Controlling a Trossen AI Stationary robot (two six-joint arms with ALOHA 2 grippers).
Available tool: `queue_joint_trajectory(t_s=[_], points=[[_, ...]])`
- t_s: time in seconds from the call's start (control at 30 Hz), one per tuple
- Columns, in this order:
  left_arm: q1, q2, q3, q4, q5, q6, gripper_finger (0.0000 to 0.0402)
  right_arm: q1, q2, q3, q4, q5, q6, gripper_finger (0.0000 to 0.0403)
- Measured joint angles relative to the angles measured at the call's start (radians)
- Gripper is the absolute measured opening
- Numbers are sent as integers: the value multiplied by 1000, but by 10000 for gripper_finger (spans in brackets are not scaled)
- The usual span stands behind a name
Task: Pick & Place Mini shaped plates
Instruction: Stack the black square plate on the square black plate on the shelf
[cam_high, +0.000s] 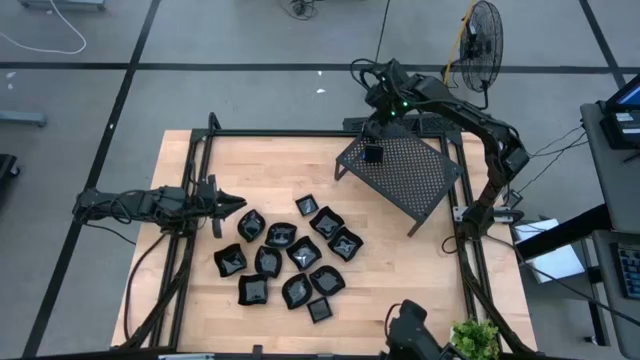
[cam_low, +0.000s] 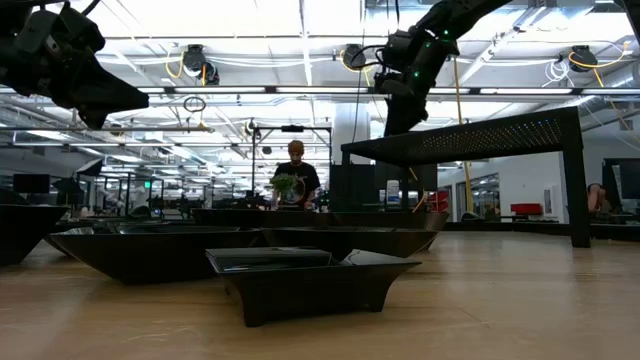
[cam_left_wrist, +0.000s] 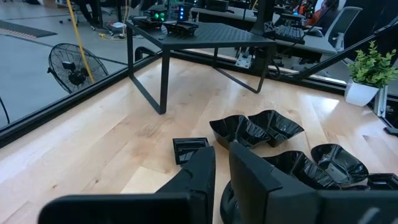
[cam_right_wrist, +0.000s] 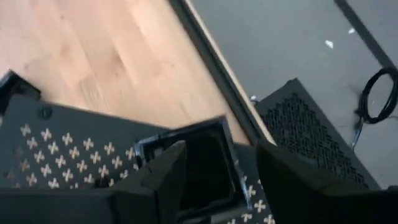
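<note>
With the rack (cam_high: 400, 170) as landmark, about a dozen mini shaped plates (cam_high: 290, 255) lie unmoved on the table in front of it, the left gripper (cam_high: 232, 205) narrowly parted and empty beside them, while the right gripper (cam_right_wrist: 214, 165) straddles, jaws half open, one square plate (cam_high: 373, 154) near the rack's far edge, leaving most of its top free.

A pale wooden tabletop (cam_high: 200, 300) with a black metal frame around its edges carries everything. A cluster of small glossy black dishes (cam_high: 290, 262) of square, wavy and leaf-like shapes lies on its middle. A black perforated metal rack (cam_high: 405, 175) on thin legs stands on the far right part, with one small square black dish (cam_high: 373, 154) on top of it.
</note>
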Motion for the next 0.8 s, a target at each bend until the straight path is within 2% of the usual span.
queue_joint_trajectory(t_s=[0.2,0.57,0.8], points=[[0,0,0,0,0,0,41,7,0,-14,-40,3,-22,171],[0,0,0,0,0,0,64,11,-2,-94,-1,3,-52,168],[0,0,0,0,0,0,61,11,-8,-97,19,6,-50,138]])
